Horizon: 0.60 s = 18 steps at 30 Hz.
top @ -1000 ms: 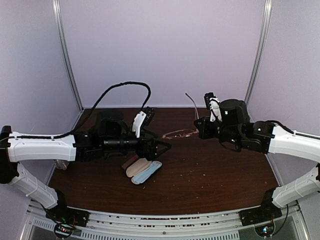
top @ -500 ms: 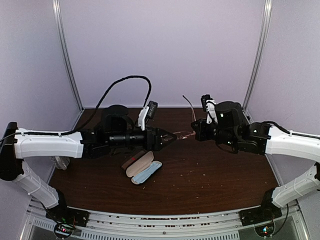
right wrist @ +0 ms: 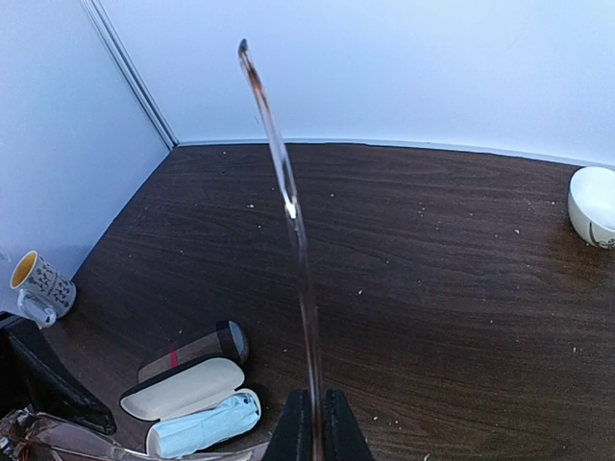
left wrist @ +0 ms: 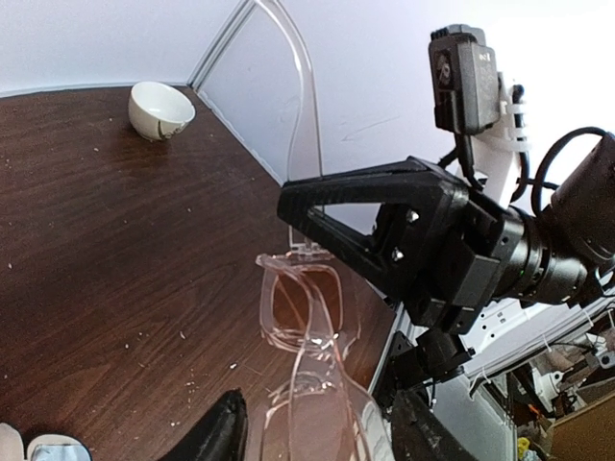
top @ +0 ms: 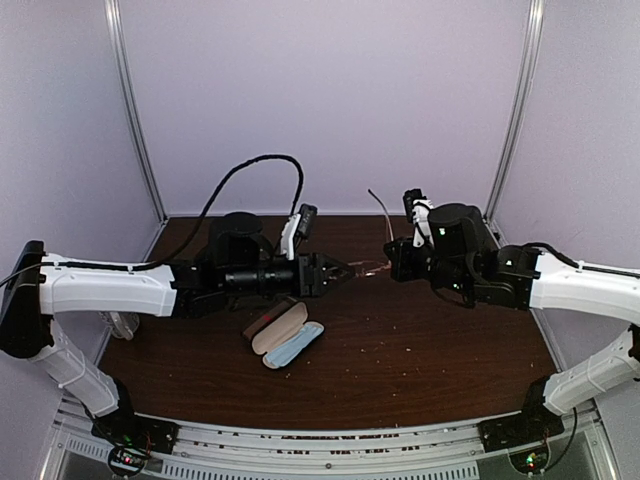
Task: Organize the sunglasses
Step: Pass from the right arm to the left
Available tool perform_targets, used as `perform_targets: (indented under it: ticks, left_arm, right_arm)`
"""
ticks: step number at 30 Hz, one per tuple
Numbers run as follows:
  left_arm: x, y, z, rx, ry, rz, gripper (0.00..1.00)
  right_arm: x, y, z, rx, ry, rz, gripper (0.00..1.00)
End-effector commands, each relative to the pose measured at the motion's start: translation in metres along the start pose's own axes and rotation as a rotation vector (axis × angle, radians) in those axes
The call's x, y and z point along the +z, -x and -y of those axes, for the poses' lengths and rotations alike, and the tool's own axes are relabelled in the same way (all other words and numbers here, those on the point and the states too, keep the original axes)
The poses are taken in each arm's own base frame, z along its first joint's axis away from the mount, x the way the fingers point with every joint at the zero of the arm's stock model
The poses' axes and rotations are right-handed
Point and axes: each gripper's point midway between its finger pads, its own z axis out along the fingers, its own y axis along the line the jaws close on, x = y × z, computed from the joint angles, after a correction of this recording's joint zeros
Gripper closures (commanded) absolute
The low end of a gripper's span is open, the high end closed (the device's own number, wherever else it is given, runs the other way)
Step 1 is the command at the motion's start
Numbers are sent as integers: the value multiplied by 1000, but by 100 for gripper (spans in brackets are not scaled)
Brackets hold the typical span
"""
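Note:
One pair of sunglasses (top: pixel 365 268) with a clear frame and brownish lenses hangs above the table between both grippers. My right gripper (right wrist: pixel 312 427) is shut on one temple arm (right wrist: pixel 288 202), which sticks up past the fingers. In the left wrist view the sunglasses (left wrist: pixel 300 307) face me. The near lens lies between the fingers of my left gripper (left wrist: pixel 317 418), which is open, with a gap showing on the left side. Behind the frame stands the black right gripper (left wrist: pixel 375 211). From above, the left gripper (top: pixel 338 272) and right gripper (top: pixel 393 262) nearly meet.
An open case (top: pixel 285 335) with cream lining (right wrist: pixel 183 389) and a blue cloth (right wrist: pixel 202 423) lies below the left arm. A brown case with a red mark (right wrist: pixel 192 351) lies beside it. A white bowl (right wrist: pixel 594 204) sits at the back right, a patterned mug (right wrist: pixel 38 283) at the left edge.
The left gripper has moved right up to the sunglasses and its jaws have narrowed around the frame. The right gripper has shifted slightly left, still holding the temple arm.

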Motion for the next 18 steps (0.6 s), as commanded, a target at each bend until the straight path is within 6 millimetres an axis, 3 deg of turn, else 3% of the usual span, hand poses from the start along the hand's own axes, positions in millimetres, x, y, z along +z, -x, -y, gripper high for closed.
perform_targets:
  ticks: [1, 7, 13, 18]
  left_arm:
    - [4, 12, 9, 21, -51, 36, 54]
    - [6, 11, 10, 35, -55, 31, 67]
    - [6, 8, 6, 48, -41, 22, 74]
    - [5, 5, 4, 88, -29, 7, 76]
  right_arm:
    - [0, 6, -2, 7, -4, 31, 100]
    - [1, 5, -3, 1, -1, 21, 100]
    - [1, 2, -4, -7, 6, 10, 100]
    - [-1, 1, -2, -30, -4, -6, 76]
